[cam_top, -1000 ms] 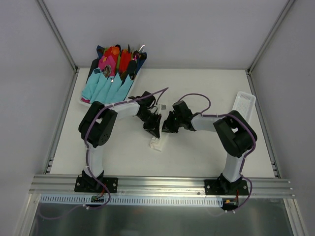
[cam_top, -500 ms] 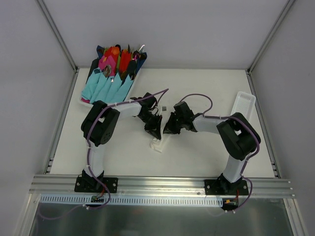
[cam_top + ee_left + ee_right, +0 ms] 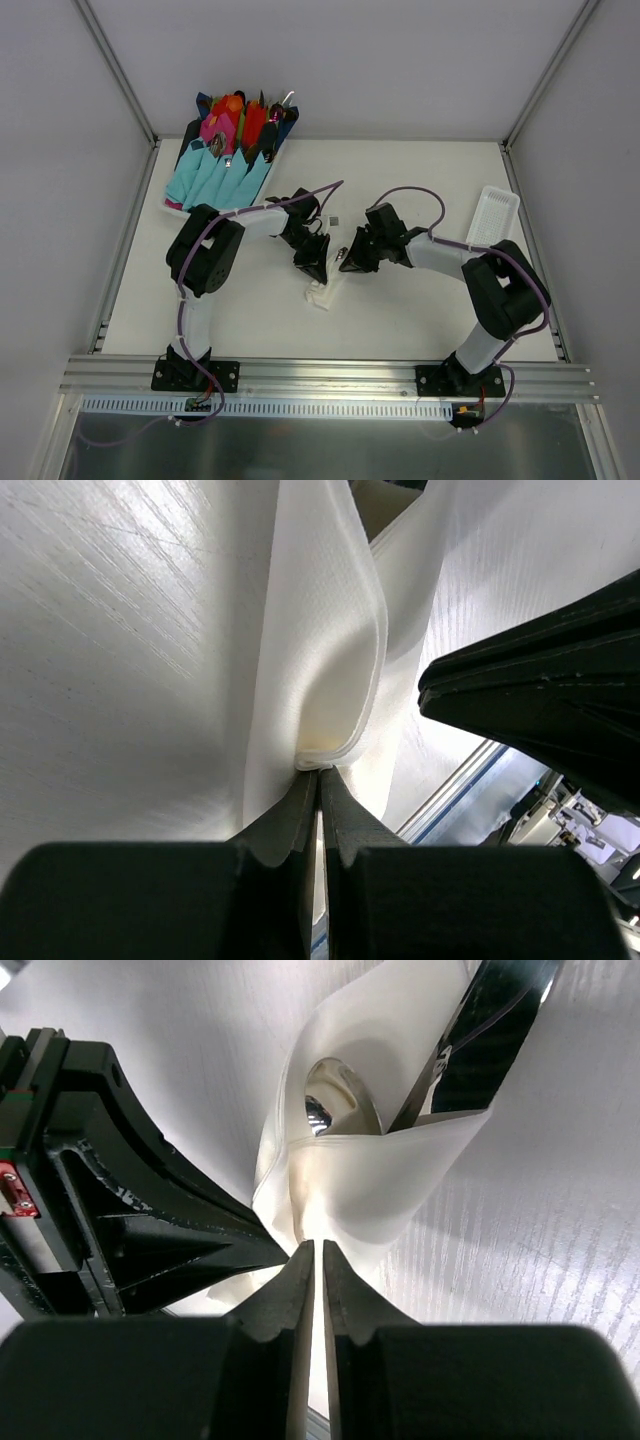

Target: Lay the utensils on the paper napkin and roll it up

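Note:
The paper napkin [image 3: 321,291] lies bunched at the table's middle, folded around the utensils. In the right wrist view a shiny spoon bowl [image 3: 335,1100] and a dark glossy handle [image 3: 500,1020] stick out of the napkin's [image 3: 400,1180] pocket. My left gripper [image 3: 314,268] is shut on a rounded fold of the napkin [image 3: 320,650], which is pinched at its tips [image 3: 320,772]. My right gripper [image 3: 346,262] faces it from the right. Its jaws [image 3: 313,1247] stand a thin slit apart with the napkin's fold right at the tips. Whether they still pinch it does not show.
A tray of light-blue, pink and red napkin bundles [image 3: 222,165] sits at the back left. A white ribbed tray [image 3: 497,214] lies at the right edge, and a small grey block [image 3: 333,220] behind the grippers. An aluminium rail [image 3: 320,375] runs along the near edge.
My right arm's elbow has swung out to the right, uncovering more of the white ribbed tray, while its gripper stayed by the napkin. The left arm has barely moved.

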